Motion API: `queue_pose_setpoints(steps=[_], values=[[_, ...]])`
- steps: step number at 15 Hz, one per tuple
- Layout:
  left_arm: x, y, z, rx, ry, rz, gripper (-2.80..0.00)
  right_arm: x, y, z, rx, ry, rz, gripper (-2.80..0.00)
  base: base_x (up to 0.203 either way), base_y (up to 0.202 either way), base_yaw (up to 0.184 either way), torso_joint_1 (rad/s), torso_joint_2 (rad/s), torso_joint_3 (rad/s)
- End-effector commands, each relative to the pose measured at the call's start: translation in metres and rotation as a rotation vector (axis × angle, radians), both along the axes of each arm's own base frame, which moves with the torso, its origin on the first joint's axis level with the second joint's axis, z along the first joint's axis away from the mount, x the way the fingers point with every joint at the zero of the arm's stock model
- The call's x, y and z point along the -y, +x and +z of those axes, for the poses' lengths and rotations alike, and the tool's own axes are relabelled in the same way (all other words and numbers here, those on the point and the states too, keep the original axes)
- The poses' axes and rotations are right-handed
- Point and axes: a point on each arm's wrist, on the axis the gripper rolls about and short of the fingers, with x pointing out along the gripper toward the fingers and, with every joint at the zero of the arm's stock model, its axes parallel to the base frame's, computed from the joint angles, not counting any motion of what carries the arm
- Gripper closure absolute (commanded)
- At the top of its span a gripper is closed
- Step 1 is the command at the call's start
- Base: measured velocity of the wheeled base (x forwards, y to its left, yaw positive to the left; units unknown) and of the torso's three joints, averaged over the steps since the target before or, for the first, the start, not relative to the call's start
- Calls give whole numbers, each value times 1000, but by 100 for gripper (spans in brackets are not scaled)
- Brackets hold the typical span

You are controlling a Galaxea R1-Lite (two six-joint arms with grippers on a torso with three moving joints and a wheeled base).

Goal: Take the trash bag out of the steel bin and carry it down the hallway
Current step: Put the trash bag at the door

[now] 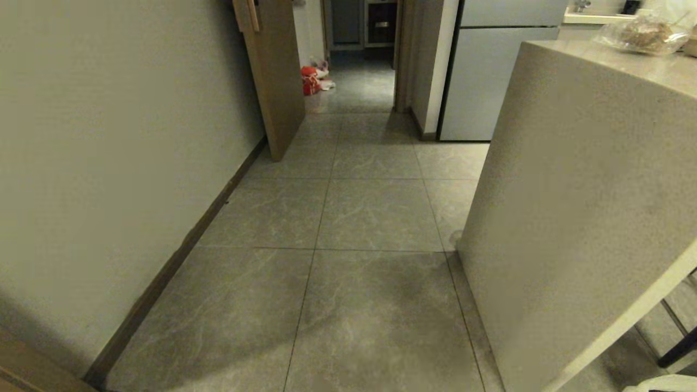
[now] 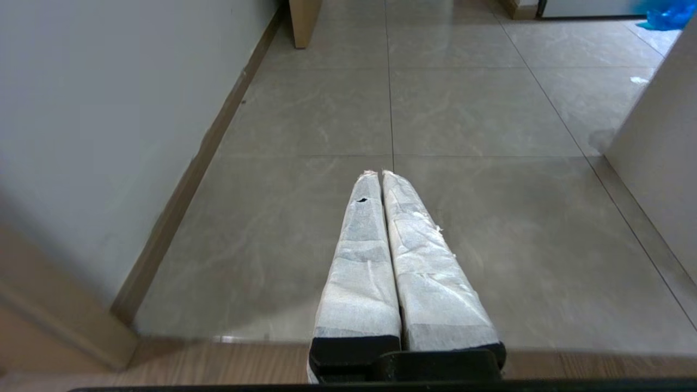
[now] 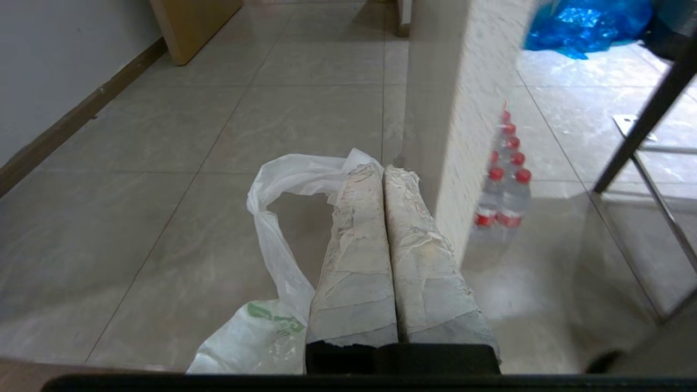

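The right claw (image 3: pixel 384 170) was clenched tight on the bag (image 3: pixel 283 228). A loop of the thin white bag came out at the tips of its two wrapped fingers (image 3: pixel 356 256). From there the bag ran back along one side of the claw and hung down under it. The lower part of the bag had green print on it. The bag was up in the air over the floor (image 3: pixel 136 179).

The left claw (image 2: pixel 380 173) was clenched too, with its two wrapped fingers (image 2: pixel 359 261) pressed together. It held nothing. It hung over the grey floor tiles (image 2: pixel 479 109).

Both claws pointed down the hall (image 1: pixel 359 207). Past the left claw, a pale wall (image 2: pixel 98 109) with a dark strip at its foot ran along one side. A wood door (image 1: pixel 275 81) stood open farther ahead on that same side. Far down the hall, well past both claws, a red bag (image 1: pixel 310 80) lay on the floor.

Close by the right claw, on the side away from the bag, stood the pale end of a worktop (image 3: pixel 463 98). Behind that end, some bottles (image 3: pixel 501 190) with red caps stood on the floor. Farther off on that side lay a blue bag (image 3: pixel 582 24). A clear bag of food (image 1: pixel 645 34) sat on top of the worktop. A tall grey fridge (image 1: pixel 484 76) stood beyond the worktop
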Motion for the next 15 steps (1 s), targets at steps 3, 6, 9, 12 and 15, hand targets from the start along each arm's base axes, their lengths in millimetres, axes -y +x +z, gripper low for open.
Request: queue_pose_setpoints(steps=[3, 6, 9, 12, 15], values=[[0, 0, 0, -1, -1, 1, 0, 0, 2, -7, -23, -1, 1, 0, 194, 0, 1, 3, 3, 2], [0, 0, 0, -1, -6, 2, 0, 0, 2, -7, -23, -1, 1, 0, 172, 0, 1, 2, 2, 2], [0, 0, 0, -1, -4, 1, 0, 0, 2, -7, -23, -1, 1, 0, 0, 0, 0, 0, 0, 0], [0, 0, 0, -2, -4, 1, 0, 0, 2, -7, -23, -1, 1, 0, 3, 124, -3, 2, 1, 1], [0, 0, 0, 1, 2, 1, 0, 0, 2, -7, -23, -1, 1, 0, 10, 75, 5, -2, -1, 3]])
